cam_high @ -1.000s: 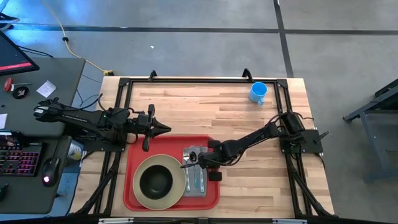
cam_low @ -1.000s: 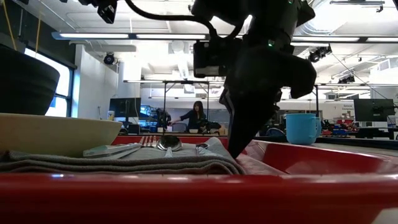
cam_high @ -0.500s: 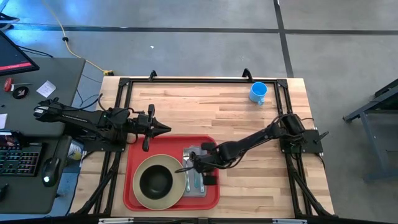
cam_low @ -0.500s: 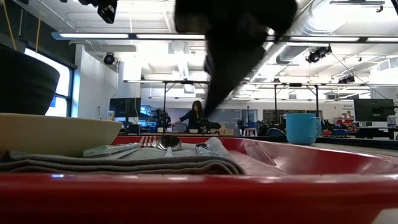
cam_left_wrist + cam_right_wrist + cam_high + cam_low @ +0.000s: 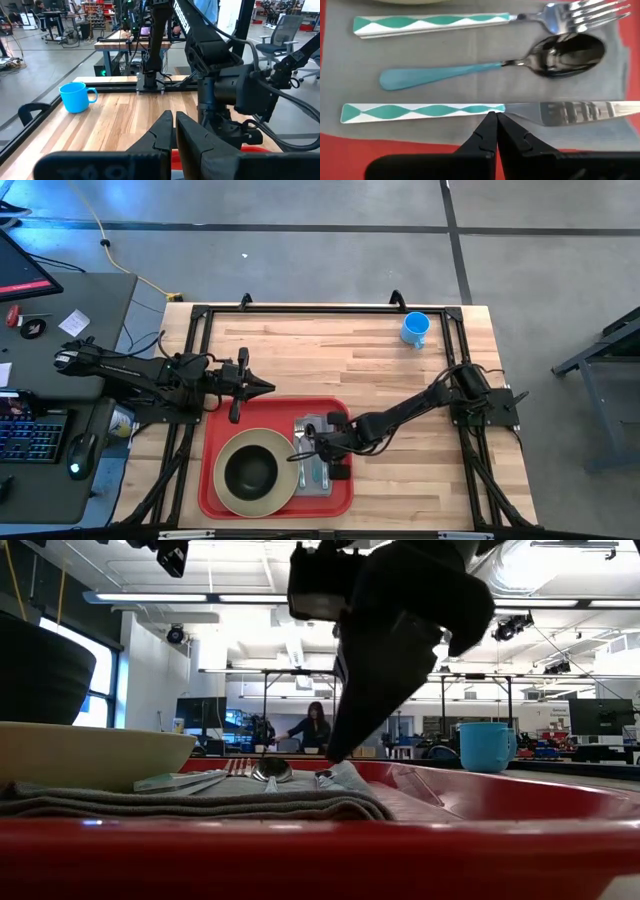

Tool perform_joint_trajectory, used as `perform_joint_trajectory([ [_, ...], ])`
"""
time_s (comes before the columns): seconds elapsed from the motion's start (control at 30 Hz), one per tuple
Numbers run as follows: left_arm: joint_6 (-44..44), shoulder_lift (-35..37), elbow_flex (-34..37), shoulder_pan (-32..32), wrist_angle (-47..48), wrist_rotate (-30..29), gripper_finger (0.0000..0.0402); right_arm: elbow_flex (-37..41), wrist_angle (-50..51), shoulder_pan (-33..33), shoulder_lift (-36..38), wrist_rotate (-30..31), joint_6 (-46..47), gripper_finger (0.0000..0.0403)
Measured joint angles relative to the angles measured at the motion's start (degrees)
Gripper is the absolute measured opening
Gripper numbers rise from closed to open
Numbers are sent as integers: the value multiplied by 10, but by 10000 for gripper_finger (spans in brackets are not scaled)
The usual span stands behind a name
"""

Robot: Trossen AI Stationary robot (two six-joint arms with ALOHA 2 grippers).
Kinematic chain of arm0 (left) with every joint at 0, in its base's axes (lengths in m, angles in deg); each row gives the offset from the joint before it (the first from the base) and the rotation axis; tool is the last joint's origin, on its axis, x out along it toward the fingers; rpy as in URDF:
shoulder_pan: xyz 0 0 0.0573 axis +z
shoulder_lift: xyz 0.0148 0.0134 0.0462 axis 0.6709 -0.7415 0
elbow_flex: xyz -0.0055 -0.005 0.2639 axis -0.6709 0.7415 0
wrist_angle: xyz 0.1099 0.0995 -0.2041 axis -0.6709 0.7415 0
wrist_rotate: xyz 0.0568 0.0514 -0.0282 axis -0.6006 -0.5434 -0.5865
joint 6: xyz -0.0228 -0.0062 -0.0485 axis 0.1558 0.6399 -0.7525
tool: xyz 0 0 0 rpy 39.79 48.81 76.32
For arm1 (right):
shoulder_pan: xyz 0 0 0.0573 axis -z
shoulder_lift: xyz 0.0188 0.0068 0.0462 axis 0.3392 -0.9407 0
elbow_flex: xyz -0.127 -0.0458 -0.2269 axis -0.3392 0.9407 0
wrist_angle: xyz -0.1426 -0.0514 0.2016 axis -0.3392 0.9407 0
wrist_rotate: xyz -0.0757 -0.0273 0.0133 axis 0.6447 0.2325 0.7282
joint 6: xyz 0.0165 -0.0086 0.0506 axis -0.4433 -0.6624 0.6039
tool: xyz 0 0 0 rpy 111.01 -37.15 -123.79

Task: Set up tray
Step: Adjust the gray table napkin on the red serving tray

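Below my right gripper (image 5: 496,116) lies the red tray (image 5: 335,412), carrying a cream plate (image 5: 290,472) and grey napkin (image 5: 470,55). Fork (image 5: 485,22), spoon (image 5: 520,60) and knife (image 5: 470,109) lie just ahead of my clenched, empty fingertips. My left gripper (image 5: 268,388) waits pinched beside the tray.

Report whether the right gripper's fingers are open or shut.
Shut. In the right wrist view the right gripper's two dark fingers press together with no gap, their tips just over the knife lying on the grey napkin, gripping nothing.
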Motion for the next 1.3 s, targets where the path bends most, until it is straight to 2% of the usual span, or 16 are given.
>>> perform_joint_trajectory([
  [0.6,10,0,0,0,0,-2,56,60,-61,1,0,-15,24,0],
  [0.93,10,0,0,0,0,-2,56,63,-38,-1,1,-46,28,0],
  [1.3,10,0,0,0,0,-2,56,64,28,-2,12,-44,13,0],
])
